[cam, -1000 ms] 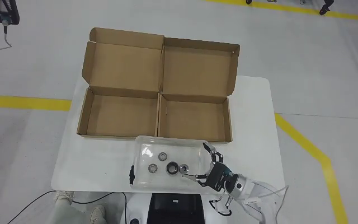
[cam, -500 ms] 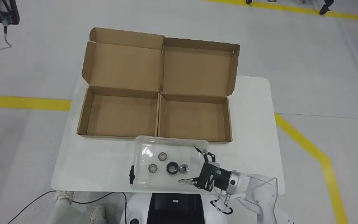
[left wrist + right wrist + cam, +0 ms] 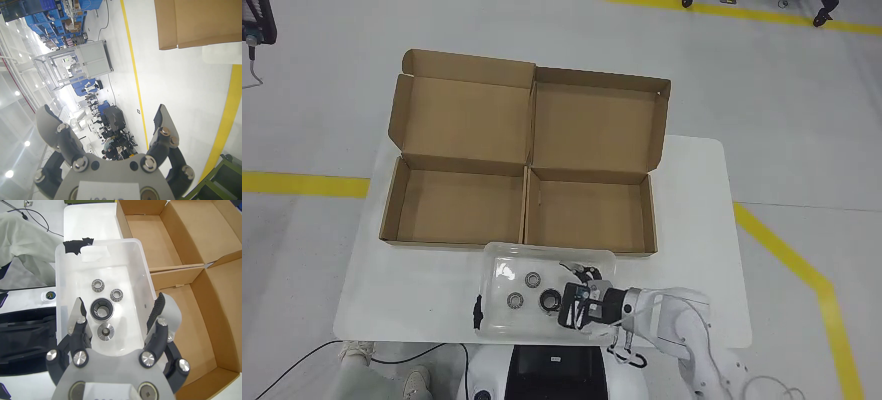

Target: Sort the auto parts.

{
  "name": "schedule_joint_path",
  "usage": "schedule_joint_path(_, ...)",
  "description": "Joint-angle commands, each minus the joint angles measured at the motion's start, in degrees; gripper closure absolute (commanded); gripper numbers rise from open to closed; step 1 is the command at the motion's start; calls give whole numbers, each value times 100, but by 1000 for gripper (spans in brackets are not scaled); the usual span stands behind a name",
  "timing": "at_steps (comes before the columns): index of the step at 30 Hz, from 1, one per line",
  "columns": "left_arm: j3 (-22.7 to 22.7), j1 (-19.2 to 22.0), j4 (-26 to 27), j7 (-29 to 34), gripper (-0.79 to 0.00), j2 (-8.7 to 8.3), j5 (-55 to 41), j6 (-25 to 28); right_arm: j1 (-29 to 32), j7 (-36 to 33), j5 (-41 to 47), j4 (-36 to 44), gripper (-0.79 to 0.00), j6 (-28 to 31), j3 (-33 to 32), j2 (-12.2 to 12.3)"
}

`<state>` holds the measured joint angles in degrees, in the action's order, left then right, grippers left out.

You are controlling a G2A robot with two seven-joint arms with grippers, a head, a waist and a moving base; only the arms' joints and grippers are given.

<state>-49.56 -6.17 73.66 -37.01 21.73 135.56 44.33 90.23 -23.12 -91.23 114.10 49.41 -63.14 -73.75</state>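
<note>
A clear plastic bin [image 3: 141, 256] [image 3: 498, 258] near the table's front edge holds several metal parts: two small roller bearings [image 3: 96, 285] [image 3: 116, 294], a black-rimmed ring [image 3: 102, 309] and a silver cone-shaped piece [image 3: 105, 332]. In the top view the bearings [image 3: 533, 280] [image 3: 514, 299] and the ring [image 3: 550, 298] lie to the left of my right gripper [image 3: 573, 295]. That right gripper [image 3: 119, 308] hangs open over the bin's right end, its fingers either side of the ring and cone. My left gripper [image 3: 104, 117] is open and empty, aimed out at the room.
Two open cardboard boxes [image 3: 457, 205] [image 3: 589, 213] stand side by side behind the bin, flaps raised at the back. In the right wrist view both boxes [image 3: 151, 236] [image 3: 217, 313] lie beside the bin. Black tape [image 3: 76, 245] marks the bin's far rim.
My right gripper has moved left from beyond the bin's right end to above the parts inside it, staying open.
</note>
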Motion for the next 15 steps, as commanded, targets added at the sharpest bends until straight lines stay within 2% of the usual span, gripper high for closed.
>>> schedule_joint_path(1, 0, 0, 0, 0, -785, 0, 0, 0, 6, -168, -28, 35, -650, -88, 74, 5)
schedule_joint_path(3, 0, 0, 0, 0, -785, 0, 0, 0, 9, -318, -39, 47, -646, -169, 156, 9)
schedule_joint_path(5, 0, 0, 0, 0, -785, 0, 0, 0, -20, -437, 2, 22, -588, -167, 252, 14)
schedule_joint_path(9, 0, 0, 0, 0, -785, 0, 0, 0, -125, -759, 31, -110, -582, -153, 432, 16)
schedule_joint_path(10, 0, 0, 0, 0, -785, 0, 0, 0, -168, -849, 59, -159, -563, -156, 490, 12)
schedule_joint_path(11, 0, 0, 0, 0, -785, 0, 0, 0, -217, -950, 83, -210, -502, -161, 554, 7)
schedule_joint_path(12, 0, 0, 0, 0, -785, 0, 0, 0, -269, -1044, 113, -256, -486, -174, 615, 1)
schedule_joint_path(15, 0, 0, 0, 0, -785, 0, 0, 0, -415, -1242, 269, -371, -560, -200, 755, -15)
